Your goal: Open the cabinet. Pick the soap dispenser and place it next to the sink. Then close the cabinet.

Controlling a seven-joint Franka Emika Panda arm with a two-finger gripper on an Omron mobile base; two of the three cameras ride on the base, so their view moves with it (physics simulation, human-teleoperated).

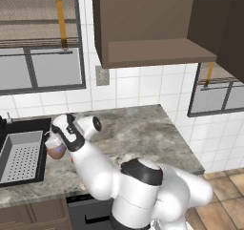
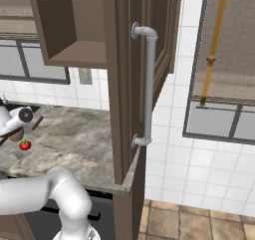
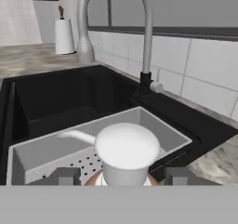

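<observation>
White wall tiles rise behind a grey marbled counter that carries the sink at its left end. Above it the cabinet hangs open, its shelf bare, and its door swings out over the counter's right edge with the long silver handle facing outward. The pincer hovers at the sink's right rim, pinching the soap dispenser upright between its fingertips. From the hand, the dispenser's white pump top sits before the grey perforated insert, with the curved tap behind the basin and a paper towel roll near the back wall. A small red tomato lies on the counter near the arm.
</observation>
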